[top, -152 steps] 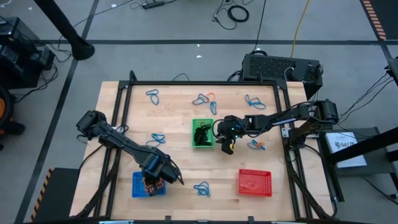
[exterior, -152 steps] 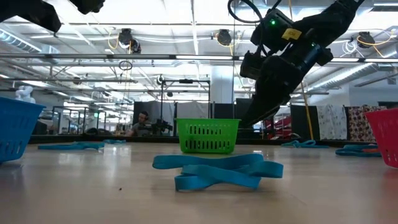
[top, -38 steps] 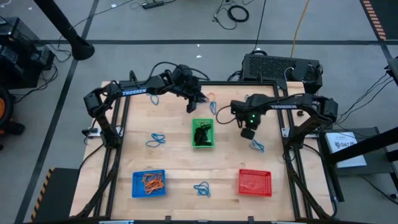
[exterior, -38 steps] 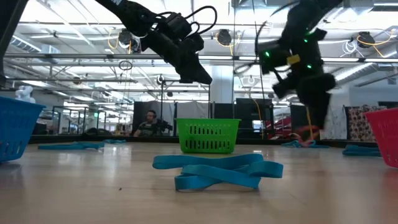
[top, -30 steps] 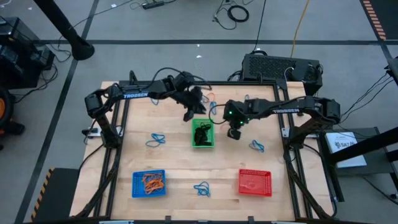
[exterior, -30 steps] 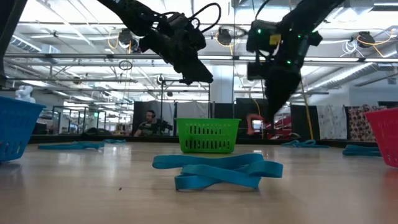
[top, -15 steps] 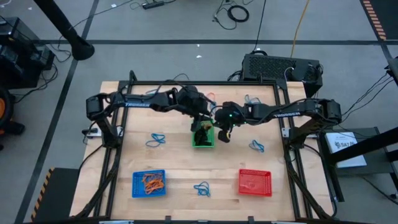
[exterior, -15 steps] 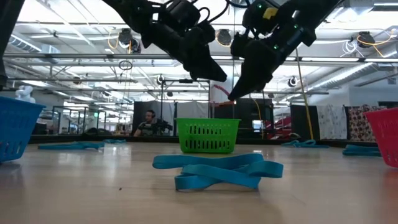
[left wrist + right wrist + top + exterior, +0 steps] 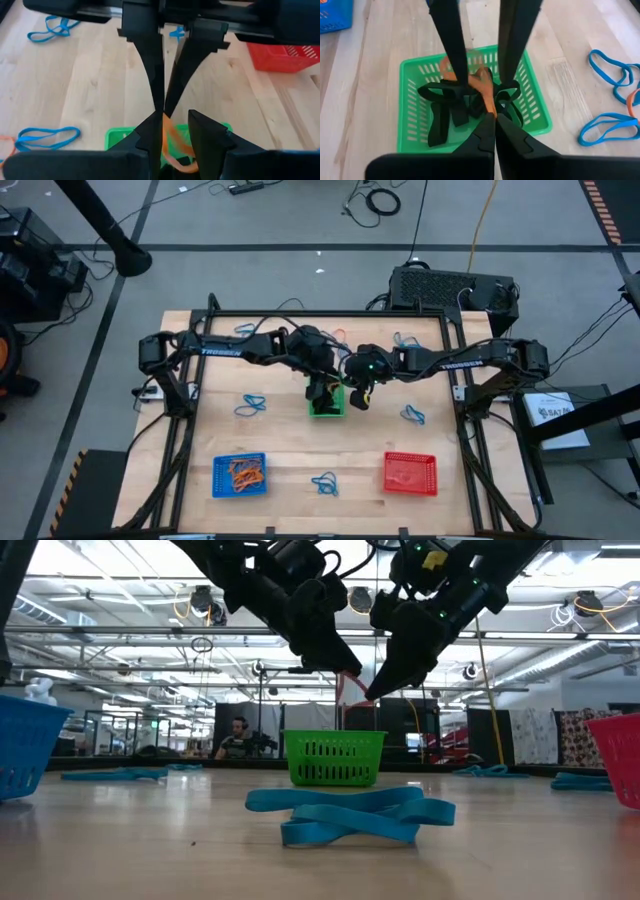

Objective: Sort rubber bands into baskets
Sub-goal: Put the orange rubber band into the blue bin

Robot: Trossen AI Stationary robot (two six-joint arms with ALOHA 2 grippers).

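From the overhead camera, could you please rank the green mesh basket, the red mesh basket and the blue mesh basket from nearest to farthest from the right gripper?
From the right gripper:
1. Green mesh basket: directly beside it, mid-table.
2. Red mesh basket: front edge, right side.
3. Blue mesh basket: front edge, left side.

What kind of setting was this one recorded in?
Probably a large robotics lab or workshop hall. The low view shows an open ceiling with beams and ducts and a person at a distant workstation; the high view shows a wooden table on grey floor strewn with cables.
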